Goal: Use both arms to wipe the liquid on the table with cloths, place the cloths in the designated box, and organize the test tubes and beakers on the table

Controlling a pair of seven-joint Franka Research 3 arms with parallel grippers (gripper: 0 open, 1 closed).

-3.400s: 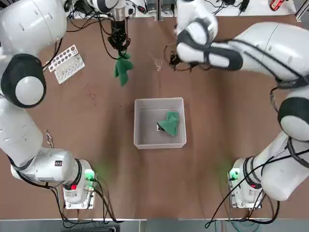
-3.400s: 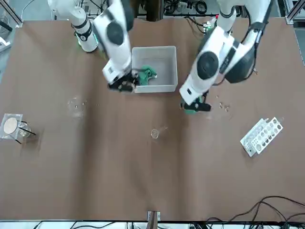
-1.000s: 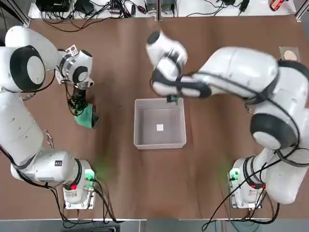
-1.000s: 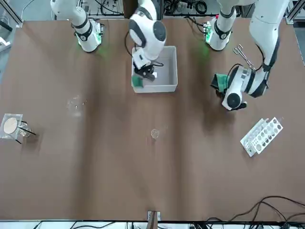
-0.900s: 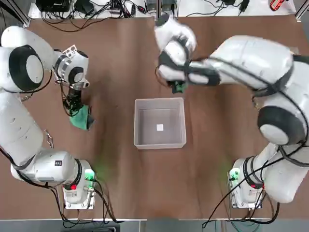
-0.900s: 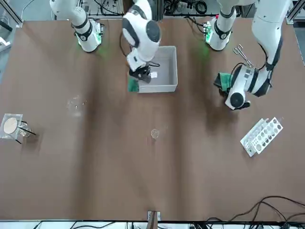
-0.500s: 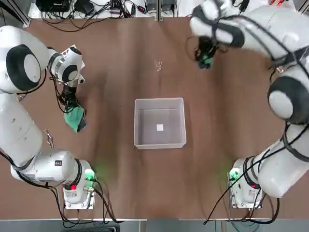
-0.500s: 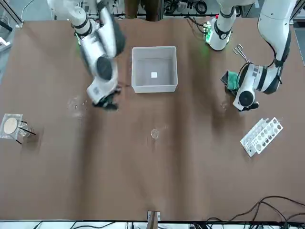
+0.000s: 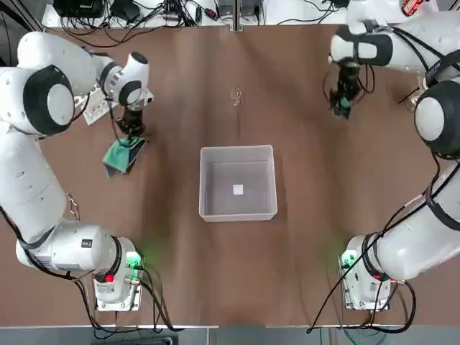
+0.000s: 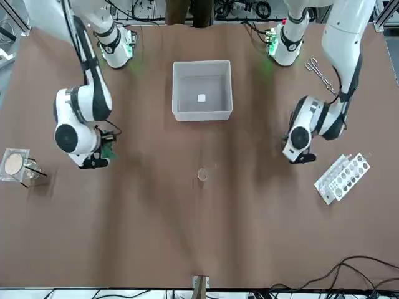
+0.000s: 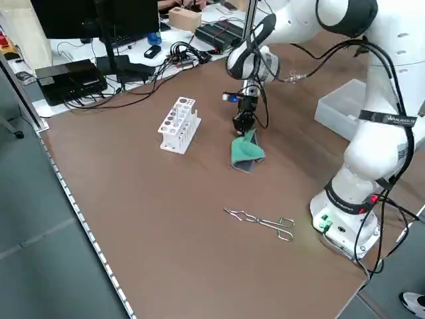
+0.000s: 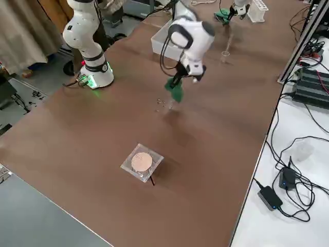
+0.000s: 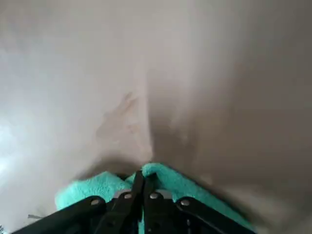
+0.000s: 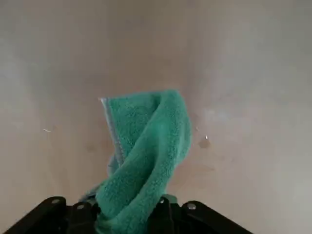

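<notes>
My left gripper (image 9: 132,128) is shut on a corner of a green cloth (image 9: 120,154) that trails onto the table (image 9: 237,280) at the left; the left side view shows the same cloth (image 11: 247,150) draped below the gripper (image 11: 242,123). My right gripper (image 9: 343,100) is shut on the second green cloth (image 12: 175,91), which hangs just above small clear glints (image 12: 163,104) on the far right of the table. The white-grey box (image 9: 202,183) sits mid-table with no cloth inside. A small clear beaker (image 9: 235,95) stands beyond it. I cannot pick out the test tubes.
A white rack with round holes (image 10: 341,177) stands beyond the left gripper. Metal tongs (image 11: 262,221) lie near the left arm's base. A clear square dish with a tan disc (image 10: 14,164) sits at the table's right edge. Cables run along the far edge.
The right gripper has carried its cloth farther toward the robot's right. The left gripper has moved outward and down, dragging its cloth along the table.
</notes>
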